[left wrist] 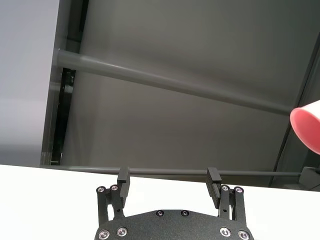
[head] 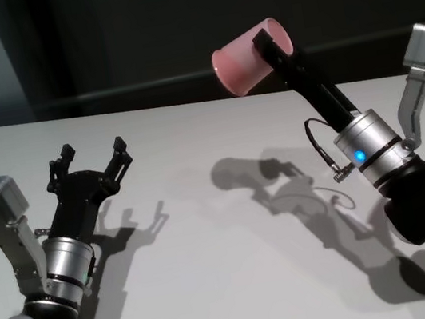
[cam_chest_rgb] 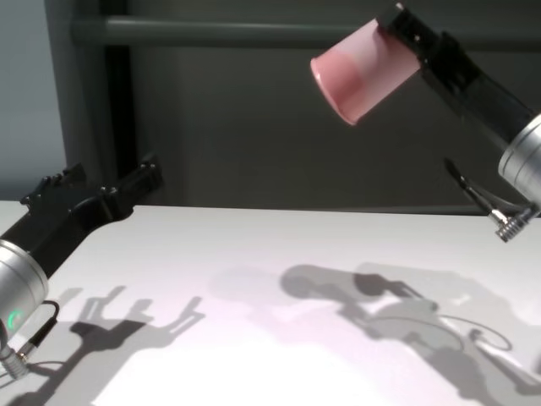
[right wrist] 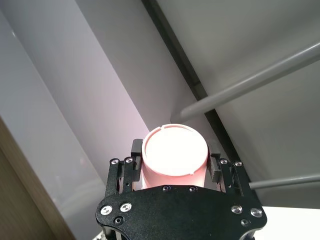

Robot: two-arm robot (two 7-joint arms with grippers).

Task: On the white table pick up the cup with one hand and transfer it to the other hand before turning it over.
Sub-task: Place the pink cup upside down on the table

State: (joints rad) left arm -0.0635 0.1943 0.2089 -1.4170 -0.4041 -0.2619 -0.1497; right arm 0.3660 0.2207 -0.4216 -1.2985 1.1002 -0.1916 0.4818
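Observation:
The pink cup is held high above the white table, tilted almost on its side. My right gripper, on the wrist with the blue light, is shut on the cup. The cup also shows in the chest view, the right wrist view between the fingers, and at the edge of the left wrist view. My left gripper, on the wrist with the green light, is open and empty, low over the table's left side, well apart from the cup. It also shows in the left wrist view and the chest view.
A dark wall with a grey horizontal rail stands behind the table's far edge. A thin cable loops off the right wrist. The arms' shadows lie on the table's middle.

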